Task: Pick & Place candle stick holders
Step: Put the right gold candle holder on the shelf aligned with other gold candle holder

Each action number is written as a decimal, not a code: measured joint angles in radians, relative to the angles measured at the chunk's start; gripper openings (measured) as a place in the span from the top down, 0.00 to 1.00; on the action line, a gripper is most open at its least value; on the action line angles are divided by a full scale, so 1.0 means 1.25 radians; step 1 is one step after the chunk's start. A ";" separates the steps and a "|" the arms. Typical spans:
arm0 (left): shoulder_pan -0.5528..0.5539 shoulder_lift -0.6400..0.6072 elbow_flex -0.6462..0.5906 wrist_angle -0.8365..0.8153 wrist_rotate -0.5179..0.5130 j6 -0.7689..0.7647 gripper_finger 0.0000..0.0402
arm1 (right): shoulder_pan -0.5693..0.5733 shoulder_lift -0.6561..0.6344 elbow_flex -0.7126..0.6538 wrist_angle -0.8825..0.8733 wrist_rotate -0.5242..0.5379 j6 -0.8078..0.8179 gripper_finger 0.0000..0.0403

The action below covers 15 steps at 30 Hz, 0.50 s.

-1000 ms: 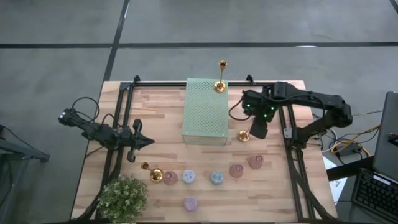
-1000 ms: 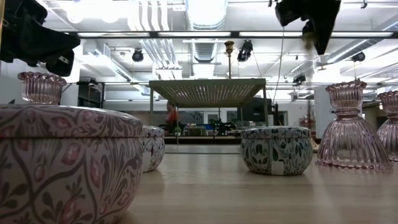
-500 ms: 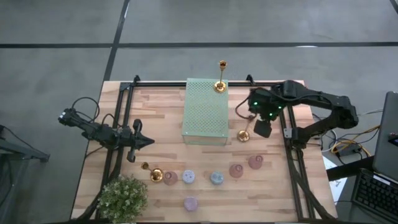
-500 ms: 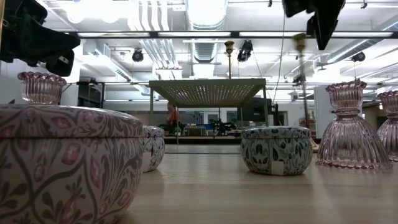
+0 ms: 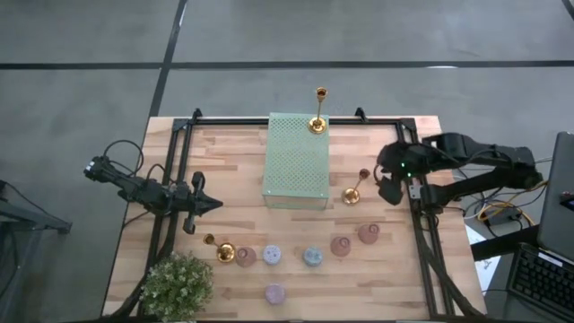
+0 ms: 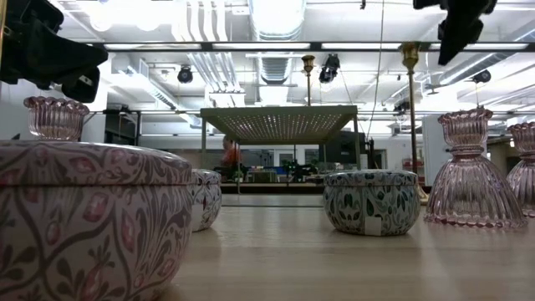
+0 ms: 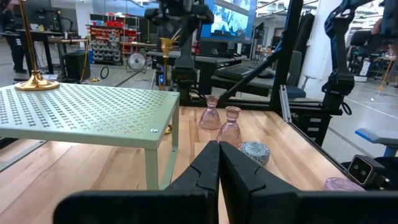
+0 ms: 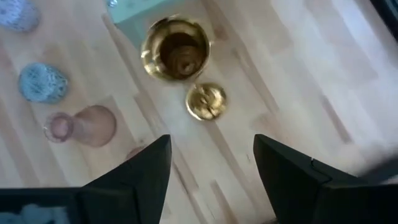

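Right gripper (image 5: 391, 185) open, empty, right of upright gold holder (image 5: 352, 195); left gripper (image 5: 203, 205) closed, idle. Next: select another holder.

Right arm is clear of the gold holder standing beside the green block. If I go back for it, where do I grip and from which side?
Grip the gold holder on its thin stem, from above on the right gripper's side: it stands upright, and the green block crowds its other side.

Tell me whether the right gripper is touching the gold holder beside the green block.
Apart. In the right wrist view the open right gripper hangs clear of the gold holder, bare table between its fingers; the high view shows it off to the side.
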<state>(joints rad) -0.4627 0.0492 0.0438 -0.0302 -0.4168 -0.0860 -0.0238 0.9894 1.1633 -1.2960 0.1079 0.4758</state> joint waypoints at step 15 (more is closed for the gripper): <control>0.000 0.000 0.000 0.000 0.000 0.000 0.97 | 0.032 -0.107 -0.252 0.264 0.123 -0.034 0.46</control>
<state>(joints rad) -0.4629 0.0490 0.0437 -0.0303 -0.4171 -0.0856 0.0158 0.8555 0.8484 -0.9657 0.2616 0.4333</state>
